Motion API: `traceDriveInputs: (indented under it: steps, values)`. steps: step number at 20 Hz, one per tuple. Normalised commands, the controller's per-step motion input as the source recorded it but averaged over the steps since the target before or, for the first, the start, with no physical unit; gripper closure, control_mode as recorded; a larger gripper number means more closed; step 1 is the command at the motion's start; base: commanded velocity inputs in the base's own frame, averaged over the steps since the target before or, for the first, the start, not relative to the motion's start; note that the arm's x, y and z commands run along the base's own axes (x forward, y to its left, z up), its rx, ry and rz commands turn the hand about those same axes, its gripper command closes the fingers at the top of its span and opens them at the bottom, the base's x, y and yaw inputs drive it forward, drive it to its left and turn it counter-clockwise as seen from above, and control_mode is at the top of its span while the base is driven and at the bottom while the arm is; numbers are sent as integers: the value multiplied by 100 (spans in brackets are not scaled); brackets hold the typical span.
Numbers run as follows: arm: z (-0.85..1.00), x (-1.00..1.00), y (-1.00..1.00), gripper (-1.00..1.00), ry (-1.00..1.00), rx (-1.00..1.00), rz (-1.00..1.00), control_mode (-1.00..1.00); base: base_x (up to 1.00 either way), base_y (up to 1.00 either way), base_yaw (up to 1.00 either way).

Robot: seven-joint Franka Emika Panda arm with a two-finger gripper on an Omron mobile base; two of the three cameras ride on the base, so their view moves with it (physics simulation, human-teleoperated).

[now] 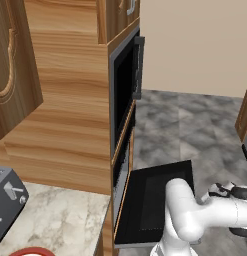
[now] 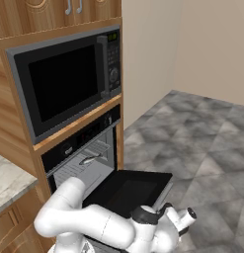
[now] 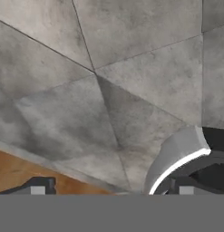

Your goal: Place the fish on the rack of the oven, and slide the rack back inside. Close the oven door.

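White glossy arm [image 2: 89, 217], flat black oven door [image 2: 128, 190] lowered, wire rack [image 2: 91, 160]

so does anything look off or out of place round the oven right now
Nothing is spilled or damaged. The oven door hangs fully open, and the fish lies on the rack inside the oven. That fits the job.

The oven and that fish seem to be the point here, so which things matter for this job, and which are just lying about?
Part of the job:
- fish
- rack
- oven
- oven door, dropped open
- claw, open, over the floor

Just lying about:
- microwave
- red-rimmed plate
- toaster
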Motion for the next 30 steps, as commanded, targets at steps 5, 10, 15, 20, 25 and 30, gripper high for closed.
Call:
traceDriveInputs:
  steps: [5,10,15,20,25,30]
  values:
    - [-100,5,-44,-100,10,21,26,-100,0,0,0]
    - [-100,57,30,-100,-2,32,17,-100,0,0,0]
    - [-96,81,41,-100,-12,51,5,-100,0,0,0]
    - [-38,82,4,-100,-23,63,-6,-100,0,0,0]
    - [26,43,2,-100,-8,64,-4,-100,0,0,0]
    - [99,36,49,-100,-19,56,1,-100,0,0,0]
